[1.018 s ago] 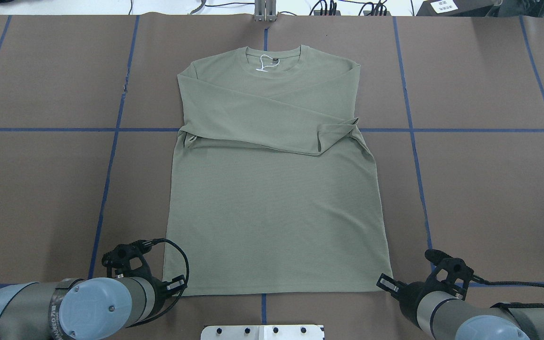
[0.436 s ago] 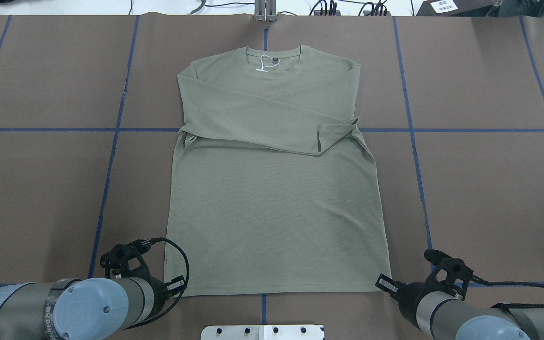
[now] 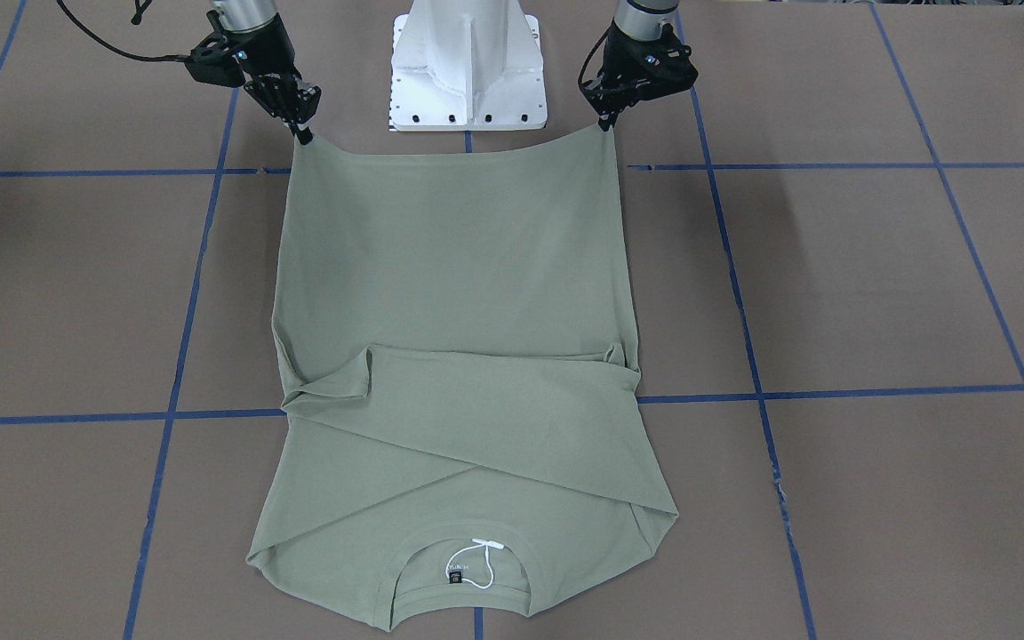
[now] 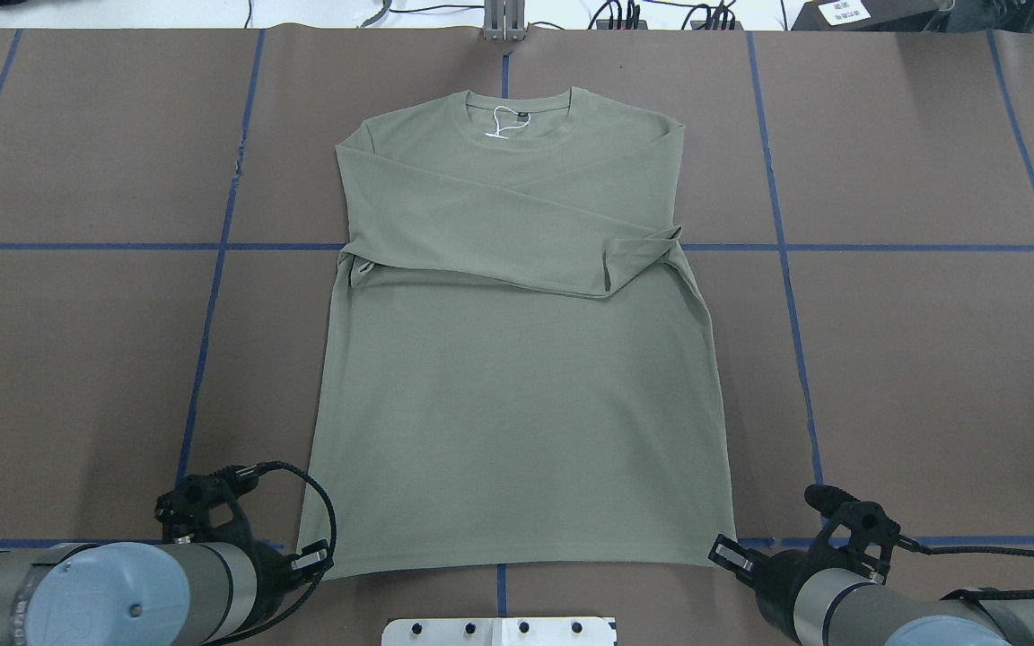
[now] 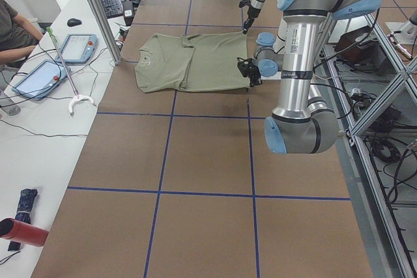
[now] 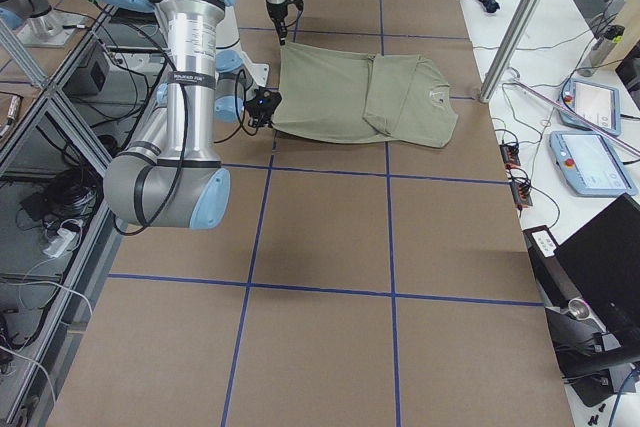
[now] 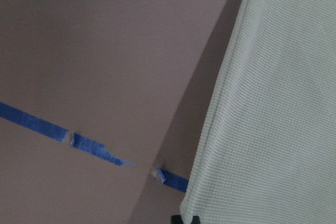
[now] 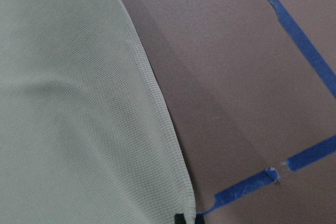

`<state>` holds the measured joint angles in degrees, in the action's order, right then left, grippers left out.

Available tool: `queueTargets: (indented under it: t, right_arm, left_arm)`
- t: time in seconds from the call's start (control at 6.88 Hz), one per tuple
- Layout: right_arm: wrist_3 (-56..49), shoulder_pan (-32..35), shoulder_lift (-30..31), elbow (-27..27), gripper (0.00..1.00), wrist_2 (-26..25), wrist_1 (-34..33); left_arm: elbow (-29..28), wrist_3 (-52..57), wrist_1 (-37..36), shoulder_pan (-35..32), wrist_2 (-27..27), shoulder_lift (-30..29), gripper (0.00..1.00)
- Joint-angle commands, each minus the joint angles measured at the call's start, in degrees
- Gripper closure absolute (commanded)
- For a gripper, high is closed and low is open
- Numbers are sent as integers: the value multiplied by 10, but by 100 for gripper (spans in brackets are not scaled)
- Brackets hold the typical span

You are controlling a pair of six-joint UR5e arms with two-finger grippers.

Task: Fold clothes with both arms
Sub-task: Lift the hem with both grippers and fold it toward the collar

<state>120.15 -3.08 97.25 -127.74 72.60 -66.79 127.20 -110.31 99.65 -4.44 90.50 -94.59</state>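
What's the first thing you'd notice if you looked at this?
A big green shirt lies flat in the middle of the brown table, its sleeves folded across the chest. On the robot's side, the left gripper and the right gripper each pinch one bottom corner and hold it up off the table.

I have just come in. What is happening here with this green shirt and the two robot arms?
The robot is folding a green long-sleeved shirt spread on the brown table. Both sleeves are already folded across the chest. The left gripper and the right gripper each pinch one corner of the bottom hem, on the robot's side. The hem is stretched between them and looks slightly lifted. The collar end lies flat at the far side.
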Motion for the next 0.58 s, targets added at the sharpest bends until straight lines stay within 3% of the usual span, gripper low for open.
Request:
queueTargets:
  t: [0.0,0.44]
  right_arm:
    - [6,-23,7,-28,100,1,0]
    - [8,-25,16,-35,100,-8,0]
  left_arm:
    - [28,-23,0,19,1,23,100]
    - [85,-32,-1,15,1,26,100]
